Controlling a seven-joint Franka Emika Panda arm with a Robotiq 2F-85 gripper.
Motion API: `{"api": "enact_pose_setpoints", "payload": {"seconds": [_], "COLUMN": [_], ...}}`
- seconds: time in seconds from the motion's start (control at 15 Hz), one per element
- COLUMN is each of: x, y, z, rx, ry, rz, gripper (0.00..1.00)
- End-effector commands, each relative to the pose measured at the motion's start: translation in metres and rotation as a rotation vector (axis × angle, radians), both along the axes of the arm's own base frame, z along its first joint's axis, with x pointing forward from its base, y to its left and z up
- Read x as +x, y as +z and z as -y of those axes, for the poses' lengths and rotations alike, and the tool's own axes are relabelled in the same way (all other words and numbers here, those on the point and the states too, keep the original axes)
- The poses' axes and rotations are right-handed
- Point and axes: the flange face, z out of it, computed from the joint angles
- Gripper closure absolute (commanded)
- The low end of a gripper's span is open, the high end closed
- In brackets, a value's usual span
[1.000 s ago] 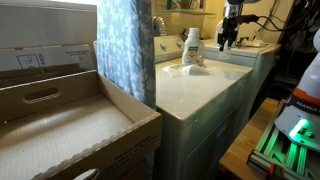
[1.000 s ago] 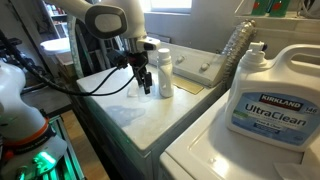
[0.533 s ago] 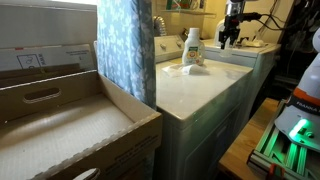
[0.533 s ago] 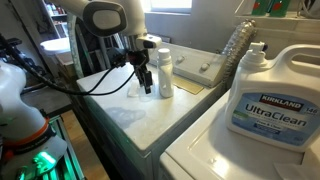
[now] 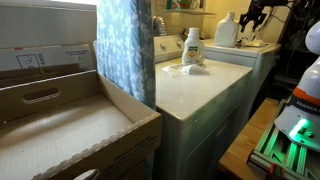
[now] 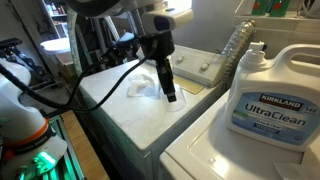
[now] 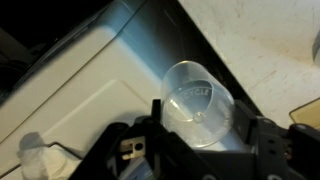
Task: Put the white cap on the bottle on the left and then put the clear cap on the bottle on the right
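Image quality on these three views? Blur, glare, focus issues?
Wrist view: fairly well lit; the clear cap between the jaws shows a bright rim and legible lettering. In an exterior view the gripper looks motion-smeared, while the Kirkland jug is sharp. In an exterior view the washer top is bright, near washed out.

Home laundry room, by every sign. Two white laundry machines side by side below the pincer (image 6: 172,95): one machine (image 6: 115,105) with a knobbed control panel (image 6: 205,68) just beyond the pincer, and a second machine (image 6: 200,155) on the pincer's other side. On that second machine, well apart from the pincer, a big detergent jug (image 6: 270,100) labelled Kirkland UltraClean. Behind the jug, a ribbed hose (image 6: 235,40). Also a smaller detergent bottle (image 5: 192,47) on a machine top. Far from the pincer, a blue patterned curtain (image 5: 125,50) and open cardboard boxes (image 5: 60,115), household clutter rather than shop or lab fittings.
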Motion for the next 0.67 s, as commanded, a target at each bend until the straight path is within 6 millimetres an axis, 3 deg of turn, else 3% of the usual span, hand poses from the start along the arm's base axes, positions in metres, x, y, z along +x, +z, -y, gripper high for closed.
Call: {"api": "enact_pose_setpoints", "payload": {"seconds": [0.0,0.07,0.33,0.4,0.6], "x": [0.018,0.003,0.018,0.019,0.029], "y": [0.013,0.016,0.014,0.013,0.046], "z": [0.033,0.020,0.029,0.030,0.038], "rx": [-0.008,-0.009,-0.012,-0.011,-0.043], "ry": [-0.115,-0.060,-0.093,-0.095,-0.131], "rz": [0.046,0.035,0.031,0.029,0.136], "gripper": [0.56,0.31,0.31,0.56,0.56]}}
